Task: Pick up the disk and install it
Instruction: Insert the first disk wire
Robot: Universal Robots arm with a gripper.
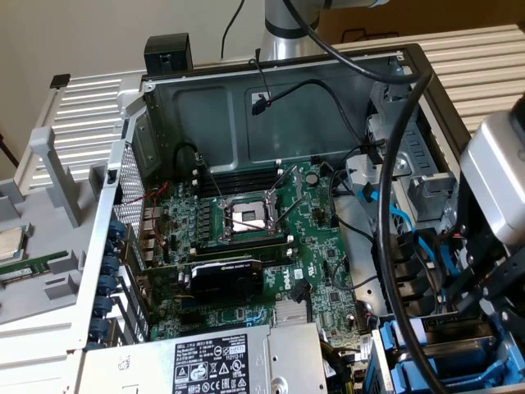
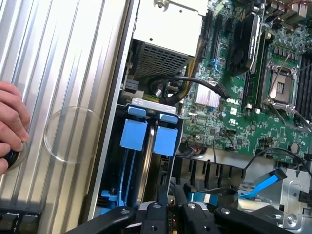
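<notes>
The gripper [image 2: 169,208] is seen from the wrist with its matte black fingers [image 2: 155,212] drawn almost together. A thin dark edge is pinched between them — the disk [image 2: 165,142], viewed edge-on. The disk is stood upright in the drive bay [image 2: 109,163] of the open case, and its slim body runs from a flat blue plastic tab to the fingers. A second blue-railed tray [image 2: 133,134] is set just beside it, on the side toward the ribbed panel [image 2: 63,63], with a narrow gap left between the two. The panel is pale metal cut with long parallel grooves; a clear circular piece [image 2: 73,134] is laid on it, and a person's hand [image 2: 9,124] is rested near that piece. On the disk's other side the green motherboard [image 2: 234,112] is spread out, crowded with small parts. A silver power supply [image 2: 165,24] with a perforated grille is mounted beyond the bay. In the exterior view the board [image 1: 246,246] is framed by the grey steel case [image 1: 213,107].
</notes>
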